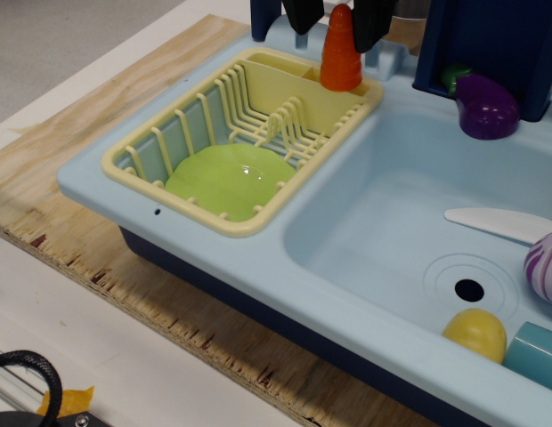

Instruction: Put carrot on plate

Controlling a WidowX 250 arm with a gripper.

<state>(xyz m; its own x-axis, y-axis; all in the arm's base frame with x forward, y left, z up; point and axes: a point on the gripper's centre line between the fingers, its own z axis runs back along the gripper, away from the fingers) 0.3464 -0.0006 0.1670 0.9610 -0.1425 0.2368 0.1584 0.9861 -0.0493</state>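
Dish rack (pixel 169 182) | carrot (pixel 340 53) upright, tip up | claw (pixel 337 18) spread

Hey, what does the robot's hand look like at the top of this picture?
Only the tips of the hand show: two dark, nearly black fingers with flat, tapering ends, one on each side of the carrot. No cables or markings show; the arm is out of frame.
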